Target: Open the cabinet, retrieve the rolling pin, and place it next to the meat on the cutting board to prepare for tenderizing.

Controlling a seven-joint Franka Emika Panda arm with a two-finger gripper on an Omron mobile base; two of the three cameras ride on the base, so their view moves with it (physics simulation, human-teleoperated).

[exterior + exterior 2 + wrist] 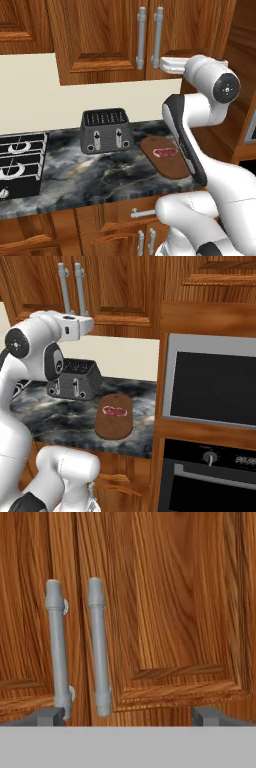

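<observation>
- My arm (200, 112) is glossy white, built of rounded, bulbous links.
- I see a dark round joint cap (226, 89) with small pale marks at its centre.
- A black band (186, 145) runs along one link.
- My finger tips (47, 716) are small, dark grey and blocky.

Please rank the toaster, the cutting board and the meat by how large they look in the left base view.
1. toaster
2. cutting board, partly behind the arm, so its place against the toaster is unsure
3. meat, clearly smallest
</observation>
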